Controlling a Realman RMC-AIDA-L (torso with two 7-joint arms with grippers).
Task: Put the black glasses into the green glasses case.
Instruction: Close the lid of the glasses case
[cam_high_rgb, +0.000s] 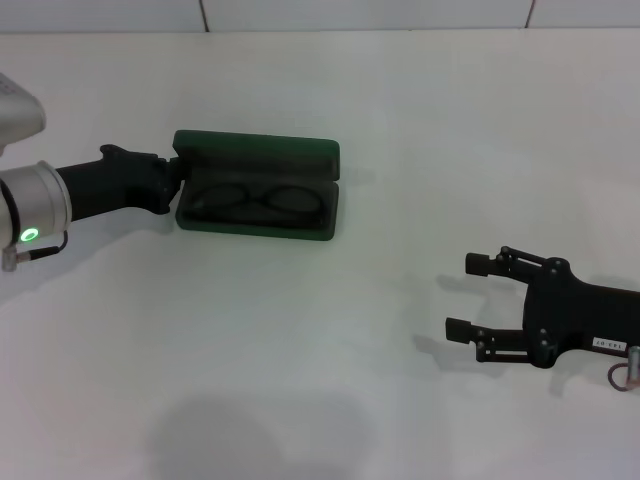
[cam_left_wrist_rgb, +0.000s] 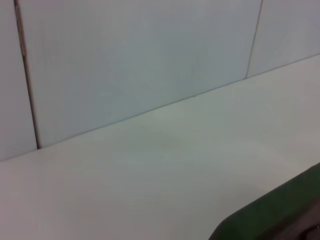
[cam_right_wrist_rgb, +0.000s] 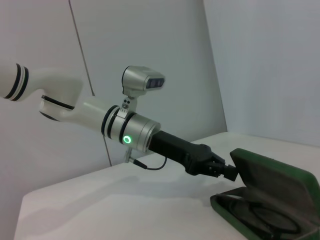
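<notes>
While the left end effector (cam_high_rgb: 178, 172) meets the left end of one open green glasses case (cam_high_rgb: 258, 187), grip unclear, one pair of black glasses (cam_high_rgb: 255, 199) lies inside it. Bare white surface (cam_high_rgb: 330, 330) separates it from the empty, spread right end effector (cam_high_rgb: 468, 296). The right wrist view shows the raised lid's lining.

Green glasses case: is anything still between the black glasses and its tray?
Nothing visible. The black glasses already lie inside the open green glasses case. The left gripper is at the case's left end; the right gripper hangs open, well off to the right.
</notes>
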